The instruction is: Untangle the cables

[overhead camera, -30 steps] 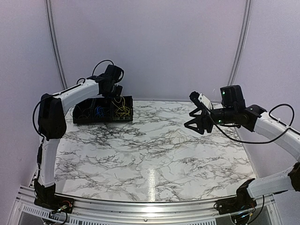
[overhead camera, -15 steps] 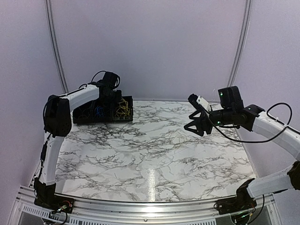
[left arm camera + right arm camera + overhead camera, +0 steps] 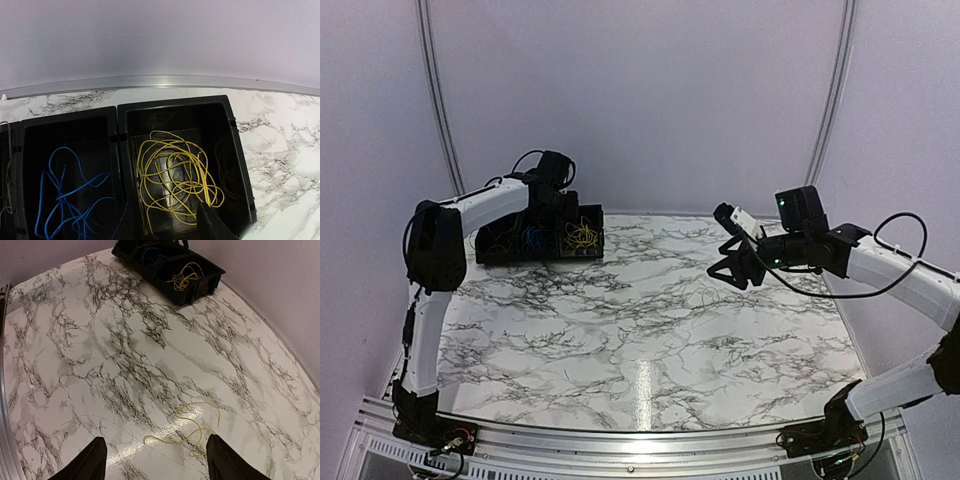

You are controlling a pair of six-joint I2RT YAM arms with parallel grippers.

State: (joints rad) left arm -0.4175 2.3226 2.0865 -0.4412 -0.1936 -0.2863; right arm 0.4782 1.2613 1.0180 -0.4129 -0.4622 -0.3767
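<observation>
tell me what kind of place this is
Probably a robot test booth: plain pale walls around a marble-pattern table, two robot arms bolted at its near edge, a black tray of wires.

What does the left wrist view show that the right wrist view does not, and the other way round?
Only the left wrist view: a close look down into the black tray, and what looks like a pale wire at the picture's left edge. Only the right wrist view: a loose yellow cable lying on the marble table, away from the tray. Both: the tray, with yellow cables in its end compartment and blue cables in the next one.
</observation>
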